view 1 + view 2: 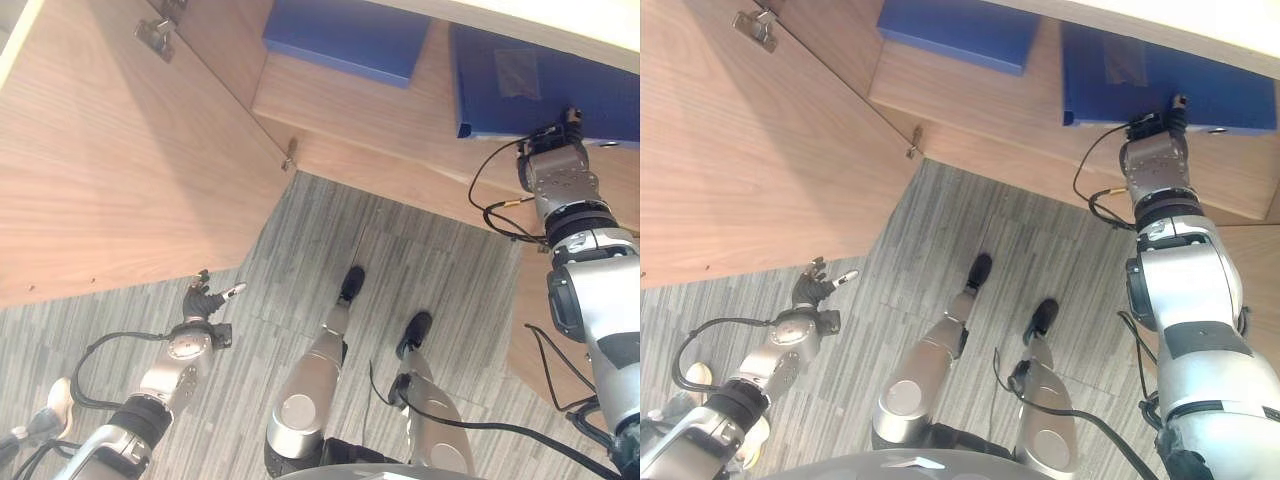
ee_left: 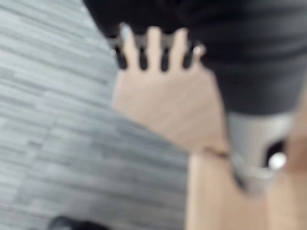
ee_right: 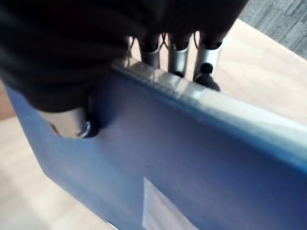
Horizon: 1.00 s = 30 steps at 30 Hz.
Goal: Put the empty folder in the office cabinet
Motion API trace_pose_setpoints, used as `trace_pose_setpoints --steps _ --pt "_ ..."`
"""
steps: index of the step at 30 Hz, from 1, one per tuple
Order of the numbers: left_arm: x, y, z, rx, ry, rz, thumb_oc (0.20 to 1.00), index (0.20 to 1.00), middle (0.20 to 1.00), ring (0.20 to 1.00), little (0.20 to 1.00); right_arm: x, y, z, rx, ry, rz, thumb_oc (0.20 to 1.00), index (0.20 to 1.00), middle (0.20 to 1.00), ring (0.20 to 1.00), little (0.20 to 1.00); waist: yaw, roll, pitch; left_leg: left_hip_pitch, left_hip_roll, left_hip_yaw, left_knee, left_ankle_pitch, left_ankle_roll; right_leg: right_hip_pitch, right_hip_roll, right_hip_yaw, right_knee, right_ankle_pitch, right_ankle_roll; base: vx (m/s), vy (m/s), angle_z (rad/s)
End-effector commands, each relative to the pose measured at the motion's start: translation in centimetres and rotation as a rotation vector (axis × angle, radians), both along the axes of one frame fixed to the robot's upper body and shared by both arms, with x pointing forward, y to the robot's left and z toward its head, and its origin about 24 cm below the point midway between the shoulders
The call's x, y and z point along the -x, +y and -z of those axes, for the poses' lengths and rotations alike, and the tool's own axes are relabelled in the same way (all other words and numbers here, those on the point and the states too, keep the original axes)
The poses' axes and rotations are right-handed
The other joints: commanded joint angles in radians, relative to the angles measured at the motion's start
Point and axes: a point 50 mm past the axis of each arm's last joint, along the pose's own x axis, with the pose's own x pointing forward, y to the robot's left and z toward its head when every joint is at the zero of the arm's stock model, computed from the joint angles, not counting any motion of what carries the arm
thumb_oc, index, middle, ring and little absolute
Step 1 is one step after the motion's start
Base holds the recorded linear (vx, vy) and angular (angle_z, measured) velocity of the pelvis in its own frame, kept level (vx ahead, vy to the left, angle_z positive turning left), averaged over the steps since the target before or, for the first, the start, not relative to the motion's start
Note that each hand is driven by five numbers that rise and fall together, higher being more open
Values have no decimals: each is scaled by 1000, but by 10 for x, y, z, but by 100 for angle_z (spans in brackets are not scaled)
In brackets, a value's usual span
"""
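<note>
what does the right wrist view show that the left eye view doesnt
Only the right wrist view shows the right robot hand up close, thumb on the face of the blue flat plastic folder and fingers behind its edge. Only the left eye view shows the second blue folder, the open wooden cabinet door and the idle left robot hand. Both show the held folder over the wooden cabinet shelf.

The wooden cabinet shelf [image 1: 370, 110] carries two blue folders: one folder [image 1: 345, 35] lies flat toward the open door [image 1: 120, 160], the other folder [image 1: 540, 85] rests nearer the shelf's front edge. Below is grey striped carpet [image 1: 380, 260].
</note>
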Motion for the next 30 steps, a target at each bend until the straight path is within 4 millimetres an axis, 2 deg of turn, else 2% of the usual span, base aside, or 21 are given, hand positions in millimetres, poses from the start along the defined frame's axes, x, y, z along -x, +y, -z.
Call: trace_pose_setpoints --steps 1,17,30 --pt "13 15 2 -20 2 -59 1000 1000 1000 1000 1000 10 -20 -61 12 -173 131 200 200 200 200 200 -7 -9 -32 44 -17 60 -9 -139 11 -30 -111 68 11 31 93 0 0 0" --pt "13 13 -4 0 -24 -46 1000 1000 1000 1000 1000 14 -31 -65 20 -199 137 200 200 200 200 200 -6 1 -32 39 -17 57 -9 -135 7 -39 -118 60 20 30 96 4 0 0" --pt "16 16 -4 0 -27 -39 1000 1000 1000 1000 1000 13 -30 -67 40 -235 92 200 200 200 200 200 -2 4 -32 41 -14 55 -9 -132 4 -40 -118 57 26 26 97 0 0 0"
